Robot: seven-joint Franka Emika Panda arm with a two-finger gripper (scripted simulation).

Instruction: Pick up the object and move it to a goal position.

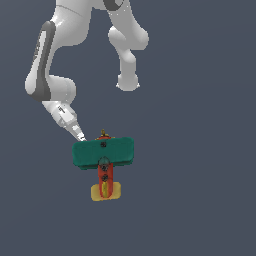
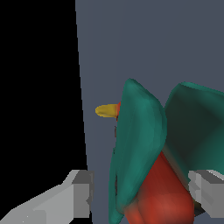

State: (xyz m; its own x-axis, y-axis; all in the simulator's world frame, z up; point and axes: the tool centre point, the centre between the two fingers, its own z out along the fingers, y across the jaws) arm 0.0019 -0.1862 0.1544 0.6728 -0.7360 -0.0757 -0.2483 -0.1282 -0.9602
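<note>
We see the airplane (image 1: 103,159) lying low in the middle of the floor (image 1: 200,190), nose pointing away from us, tail nearest us. The gripper (image 1: 80,136) sits at the wing's far corner on the exterior view's left, with the arm (image 1: 50,75) rising behind it. In the wrist view, the airplane (image 2: 144,148) lies between the two fingers (image 2: 78,192), which stand apart.

The toy airplane (image 1: 104,160) has a wide teal-green wing, a red-orange body, a yellow tail and a tiny yellow-red nose. In the exterior view its tail points toward the camera and its nose points away. In the wrist view the wing (image 2: 140,140) looks very big (it's close up).
</note>
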